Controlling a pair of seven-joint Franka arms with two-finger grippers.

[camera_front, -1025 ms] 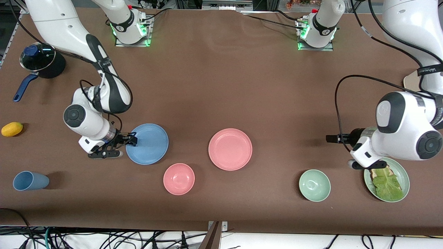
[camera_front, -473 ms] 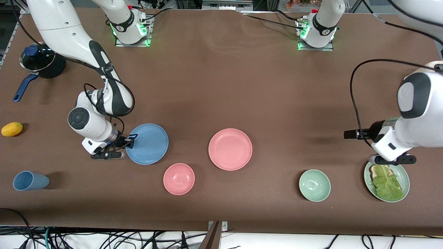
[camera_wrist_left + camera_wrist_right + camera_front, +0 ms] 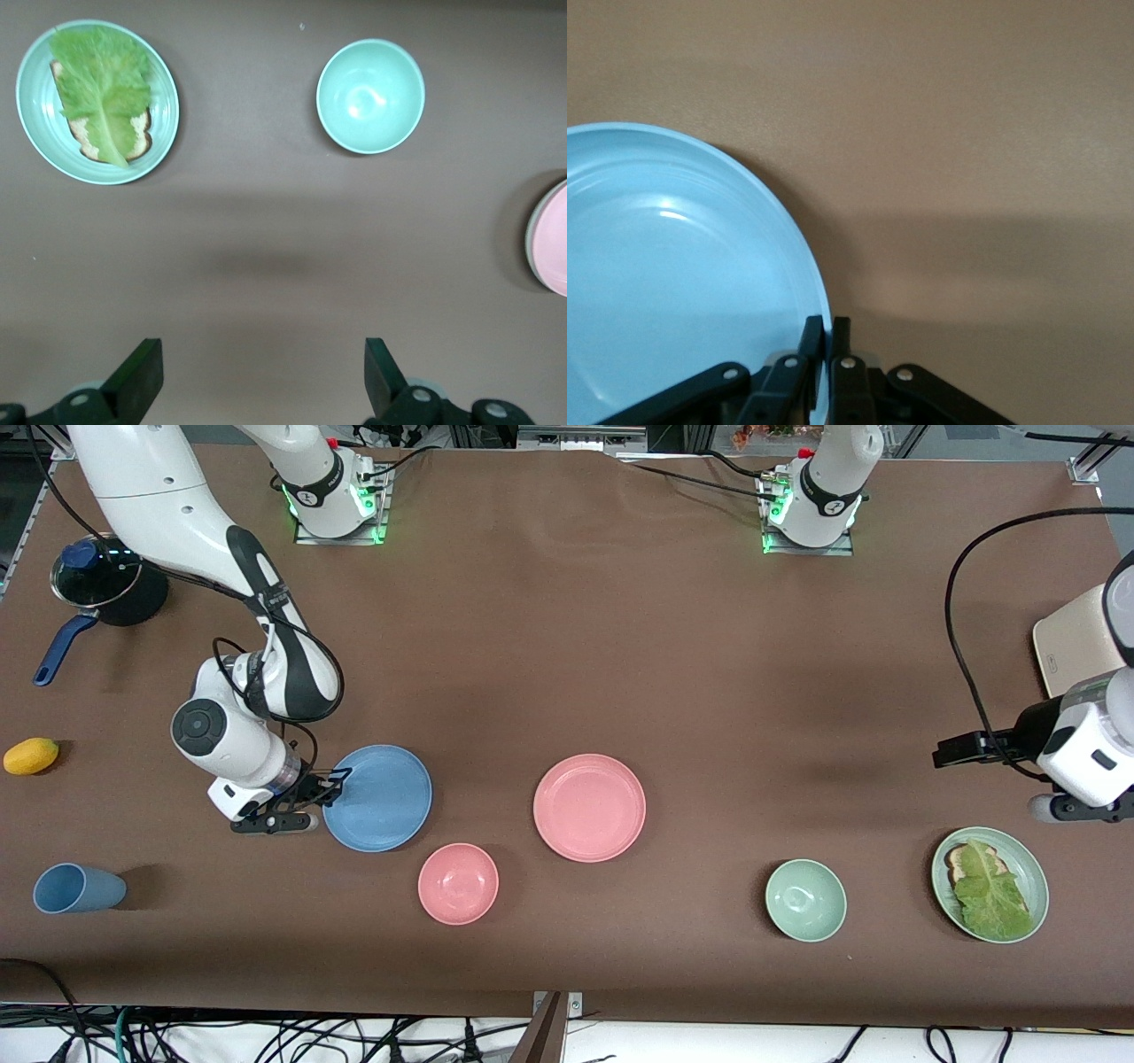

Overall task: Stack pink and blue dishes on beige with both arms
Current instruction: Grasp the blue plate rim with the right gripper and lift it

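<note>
While clamped on the rim of the blue plate [image 3: 379, 797], at the edge toward the right arm's end of the table [image 3: 567, 646], the right hand [image 3: 330, 781] sits low at the table surface, fingers [image 3: 817, 341] pressed together with the thin rim between them. Plate itself flat on the table, or nearly so, stretching away from the hand toward the middle. Just past it from that hand, apart from it: pink plate [image 3: 589, 808], flat and bare. Near both plates, closer to the front camera: small pink bowl [image 3: 458, 883], touching neither. Well away from the right hand, toward its own arm's table end: blue cup [image 3: 78, 888] on its side, yellow lemon [image 3: 31, 755], dark pot [image 3: 109, 590] with glass lid.

Left hand [image 3: 263, 376] up in the air over bare table near the left arm's end, fingers [image 3: 142, 376] spread wide, holding nothing. Close by that hand, nearer the front camera: green plate [image 3: 1032, 861] with bread and a lettuce leaf [image 3: 988, 890], then a pale green bowl [image 3: 805, 900] beside it. Beige board-like object [image 3: 1067, 651] at the table edge close to the left arm; whether this is the beige plate cannot be told.
</note>
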